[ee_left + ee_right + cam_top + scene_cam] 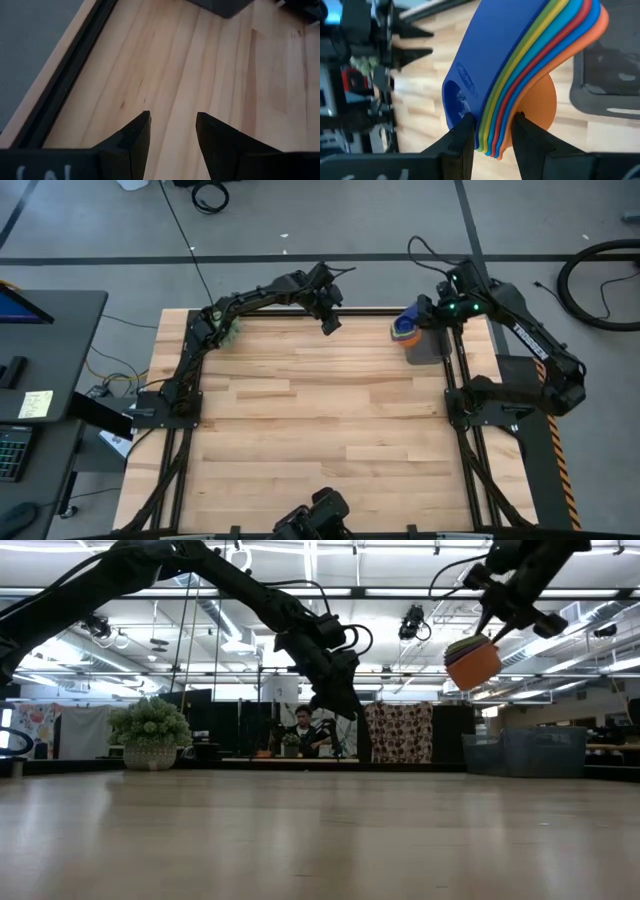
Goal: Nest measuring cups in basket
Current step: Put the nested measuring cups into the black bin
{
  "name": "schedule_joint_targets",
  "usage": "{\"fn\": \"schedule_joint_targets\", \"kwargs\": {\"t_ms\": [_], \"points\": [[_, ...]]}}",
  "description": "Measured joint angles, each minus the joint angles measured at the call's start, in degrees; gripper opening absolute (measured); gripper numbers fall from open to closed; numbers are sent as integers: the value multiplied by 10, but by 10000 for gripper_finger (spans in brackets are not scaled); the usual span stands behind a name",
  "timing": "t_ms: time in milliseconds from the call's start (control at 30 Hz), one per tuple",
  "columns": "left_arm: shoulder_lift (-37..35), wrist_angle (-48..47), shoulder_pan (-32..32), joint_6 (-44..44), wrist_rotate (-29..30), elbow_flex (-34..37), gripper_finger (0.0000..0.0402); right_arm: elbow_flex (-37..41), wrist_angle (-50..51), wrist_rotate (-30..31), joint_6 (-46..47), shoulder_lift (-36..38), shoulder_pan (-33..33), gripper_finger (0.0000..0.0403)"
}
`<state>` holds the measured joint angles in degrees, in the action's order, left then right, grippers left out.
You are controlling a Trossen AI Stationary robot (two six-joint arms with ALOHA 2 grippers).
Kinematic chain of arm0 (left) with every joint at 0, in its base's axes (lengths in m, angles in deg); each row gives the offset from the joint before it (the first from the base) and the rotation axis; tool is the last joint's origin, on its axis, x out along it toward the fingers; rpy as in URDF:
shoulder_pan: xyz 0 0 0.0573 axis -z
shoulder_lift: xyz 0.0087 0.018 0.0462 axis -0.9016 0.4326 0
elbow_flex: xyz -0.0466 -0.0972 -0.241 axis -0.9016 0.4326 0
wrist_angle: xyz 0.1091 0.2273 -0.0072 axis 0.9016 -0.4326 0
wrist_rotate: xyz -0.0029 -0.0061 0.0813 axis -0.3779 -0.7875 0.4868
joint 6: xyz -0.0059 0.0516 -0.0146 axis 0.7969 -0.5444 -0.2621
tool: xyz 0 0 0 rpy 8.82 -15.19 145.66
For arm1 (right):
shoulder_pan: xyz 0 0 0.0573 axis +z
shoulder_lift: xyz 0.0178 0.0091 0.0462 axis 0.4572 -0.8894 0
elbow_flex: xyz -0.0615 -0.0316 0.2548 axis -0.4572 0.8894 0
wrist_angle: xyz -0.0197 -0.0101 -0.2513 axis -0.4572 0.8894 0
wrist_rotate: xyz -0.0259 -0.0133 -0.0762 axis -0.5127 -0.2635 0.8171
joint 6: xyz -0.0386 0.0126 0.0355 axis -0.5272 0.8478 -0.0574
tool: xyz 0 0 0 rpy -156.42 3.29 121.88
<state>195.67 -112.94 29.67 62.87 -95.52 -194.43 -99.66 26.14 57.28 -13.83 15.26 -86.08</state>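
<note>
The right gripper (492, 132) has its fingers closed on the handles of the measuring cups (520, 75), which sit nested in one stack: dark blue innermost, then green, yellow, light blue, red and blue, with orange as the outer shell. The stack hangs in the air, clear of the table (320, 430), near the table's far right corner. In the high view the cups (405, 328) show just over the edge of the basket (432, 345), the dark grey bin that rests at that same corner. In the low view the orange bottom of the stack (472, 662) is well above the basket (525, 752). The left gripper (172, 132) is raised near the middle of the table's far edge, its fingers parted with nothing between them, only bare wood below. A fuzzy green plant ball (150, 730) stands at the far left corner.
</note>
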Motion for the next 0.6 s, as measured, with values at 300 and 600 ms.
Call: {"fn": "schedule_joint_targets", "kwargs": {"t_ms": [300,600], "points": [[0,-16,-12,0,0,0,162,153,-179,34,135,99,0,114],[0,-22,-32,0,0,0,162,253,-244,81,185,148,0,112]]}}
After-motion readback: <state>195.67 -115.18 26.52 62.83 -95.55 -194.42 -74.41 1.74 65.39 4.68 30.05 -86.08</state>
